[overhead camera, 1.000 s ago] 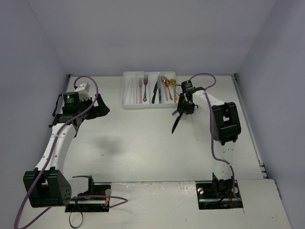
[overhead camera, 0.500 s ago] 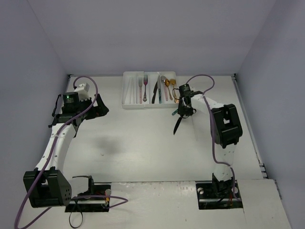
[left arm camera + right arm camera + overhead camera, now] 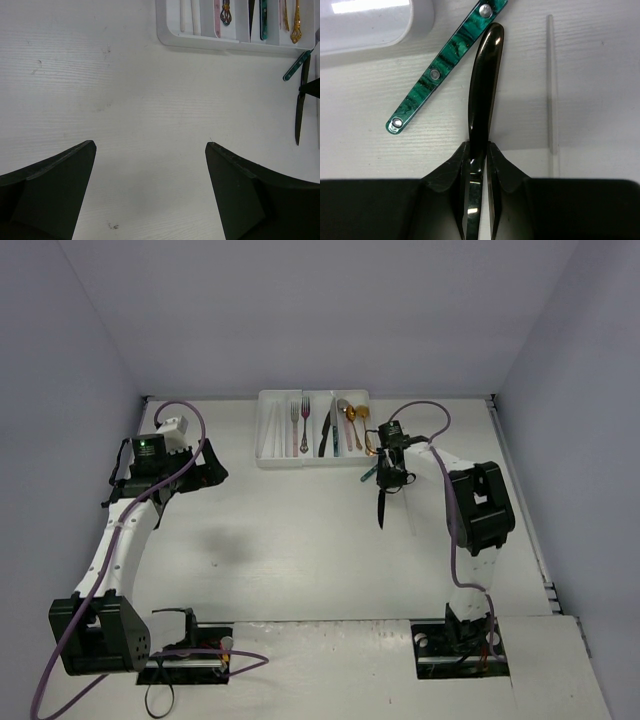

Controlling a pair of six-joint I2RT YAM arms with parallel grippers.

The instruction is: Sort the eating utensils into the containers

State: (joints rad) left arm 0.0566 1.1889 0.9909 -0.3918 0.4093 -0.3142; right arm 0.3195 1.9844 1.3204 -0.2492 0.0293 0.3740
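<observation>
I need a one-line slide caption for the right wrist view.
Right gripper clamps a black knife beside a teal-handled utensil near the tray corner.

Lighting is even, diffuse and bright from overhead, with one faint soft shadow on the white surface (image 3: 225, 540) in the top view, a glare streak on the black knife (image 3: 481, 90) at the right wrist, and sharp focus throughout.

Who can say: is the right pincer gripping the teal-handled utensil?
No, the right pincer grips the black knife; the teal handle lies ungripped beside it.
</observation>
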